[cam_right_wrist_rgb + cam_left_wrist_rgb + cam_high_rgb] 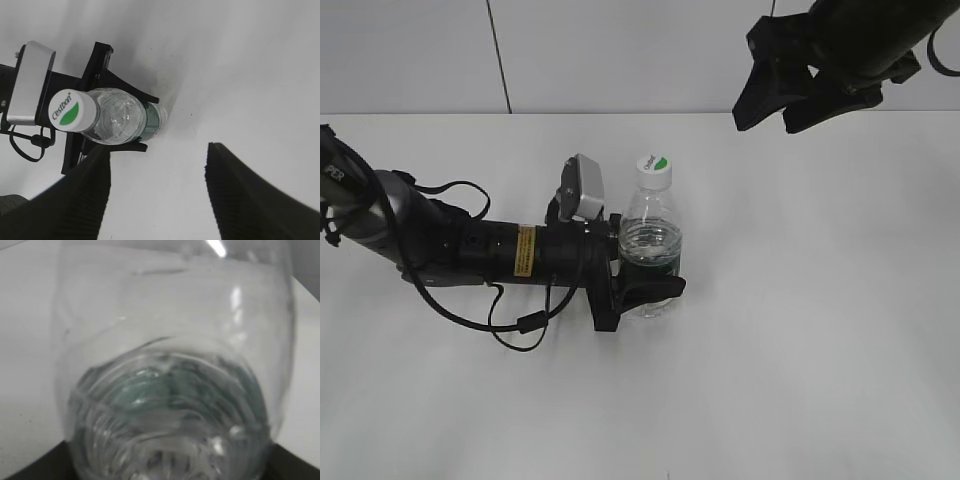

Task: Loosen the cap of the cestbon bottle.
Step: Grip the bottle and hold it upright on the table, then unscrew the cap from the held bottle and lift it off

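The cestbon bottle [650, 250] stands upright on the white table, clear with a dark green label band. Its white cap [654, 170] with a green patch is on top. My left gripper [648, 290] is shut on the bottle's lower body, the arm lying low along the table. The bottle fills the left wrist view [170, 390]. My right gripper [775, 112] hangs open and empty high at the upper right, apart from the bottle. In the right wrist view the bottle [125, 117] and cap [71, 110] lie up-left of the open fingers [157, 160].
The left arm [470, 250] with its looping black cable [515, 325] lies across the table's left half. A silver camera block [585, 188] sits on the wrist just left of the cap. The wall runs along the table's far edge.
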